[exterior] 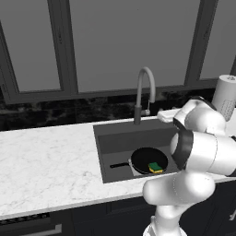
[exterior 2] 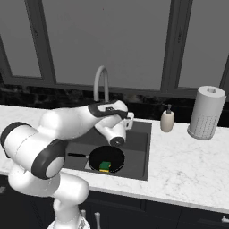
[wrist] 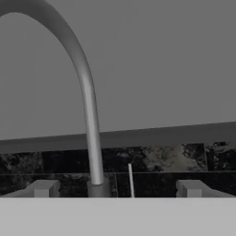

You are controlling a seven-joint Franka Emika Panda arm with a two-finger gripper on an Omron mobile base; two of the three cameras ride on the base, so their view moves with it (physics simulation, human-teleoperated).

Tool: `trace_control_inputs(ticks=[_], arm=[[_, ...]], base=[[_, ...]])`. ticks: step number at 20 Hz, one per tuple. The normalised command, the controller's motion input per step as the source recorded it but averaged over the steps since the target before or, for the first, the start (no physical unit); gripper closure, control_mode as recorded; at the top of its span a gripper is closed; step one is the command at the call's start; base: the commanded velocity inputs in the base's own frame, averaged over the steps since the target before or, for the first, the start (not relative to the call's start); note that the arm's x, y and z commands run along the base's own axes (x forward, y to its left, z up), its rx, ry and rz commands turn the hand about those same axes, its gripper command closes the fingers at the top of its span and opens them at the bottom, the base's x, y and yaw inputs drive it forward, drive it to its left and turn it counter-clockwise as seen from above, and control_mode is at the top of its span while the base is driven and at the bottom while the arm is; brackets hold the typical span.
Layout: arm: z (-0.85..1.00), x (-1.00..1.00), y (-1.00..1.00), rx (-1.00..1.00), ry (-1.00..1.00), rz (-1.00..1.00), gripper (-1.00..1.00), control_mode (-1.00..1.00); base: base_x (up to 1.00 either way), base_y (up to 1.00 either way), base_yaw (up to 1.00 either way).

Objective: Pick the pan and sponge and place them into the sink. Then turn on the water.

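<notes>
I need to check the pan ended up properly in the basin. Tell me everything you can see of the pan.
The pan is round, shallow and black, with a matte dark look and a short straight black handle pointing toward the sink's left side. It lies flat and upright on the floor of the dark grey sink, near the front wall, partly over a pale patch. The yellow sponge with its green top rests inside it, near the front rim. Nothing else touches it.

White marble counter [exterior: 46, 161] bears paper towels [exterior 2: 205, 112], soap bottle [exterior 2: 167, 120].
</notes>
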Motion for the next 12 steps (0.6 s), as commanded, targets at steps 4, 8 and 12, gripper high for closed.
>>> trace_control_inputs(ticks=[4, 8, 12], arm=[[-0.36, 0.01, 0.00, 0.00, -0.05, 0.00, -1.00, -1.00], [-0.34, 0.00, 0.00, 0.00, 0.00, 0.00, -1.00, -1.00], [-0.24, 0.08, 0.00, 0.00, 0.00, 0.00, -1.00, -1.00]], base=[[0.00, 0.00, 0.00], [0.00, 0.00, 0.00], [0.00, 0.00, 0.00]])
